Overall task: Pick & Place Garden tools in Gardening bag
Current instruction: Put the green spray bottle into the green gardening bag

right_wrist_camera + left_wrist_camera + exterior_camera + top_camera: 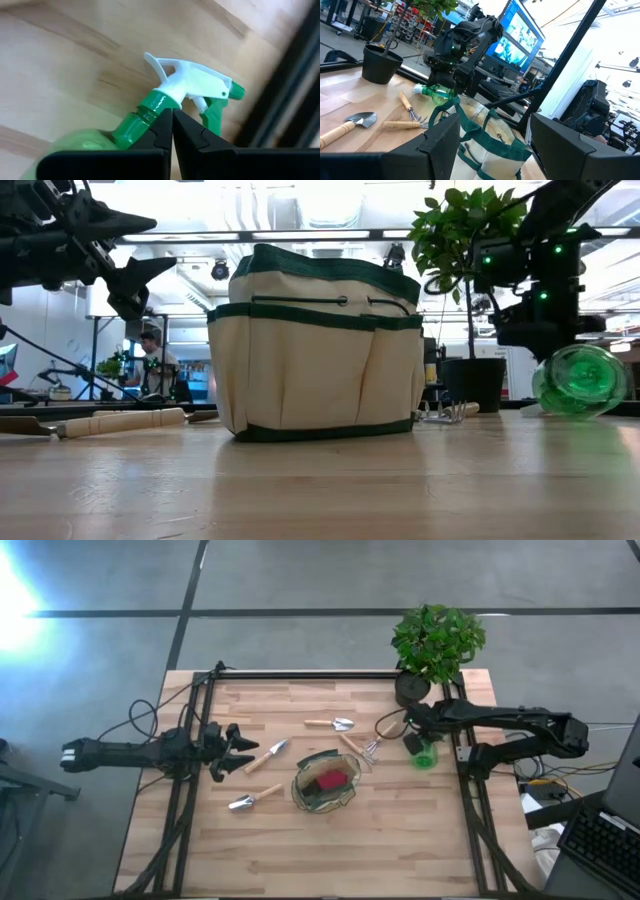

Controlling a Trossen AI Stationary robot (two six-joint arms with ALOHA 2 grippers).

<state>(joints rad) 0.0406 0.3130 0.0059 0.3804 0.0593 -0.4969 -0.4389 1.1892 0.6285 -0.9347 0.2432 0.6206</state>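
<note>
- The gardening bag (326, 783) sits at the centre of the high view, a red-and-black piece (331, 780) already inside; its soft sides could fold if a tool snags the rim.
- The garden tools (264, 758) lie on the desk (300, 850) around the bag, near enough that a sweep could scatter them.
- The left gripper (243, 749), fingers apart and empty, hovers left of centre above a trowel.
- The right gripper (172, 120), fingers together, sits over a green spray bottle (423, 752) right of centre and may roll it.
</note>
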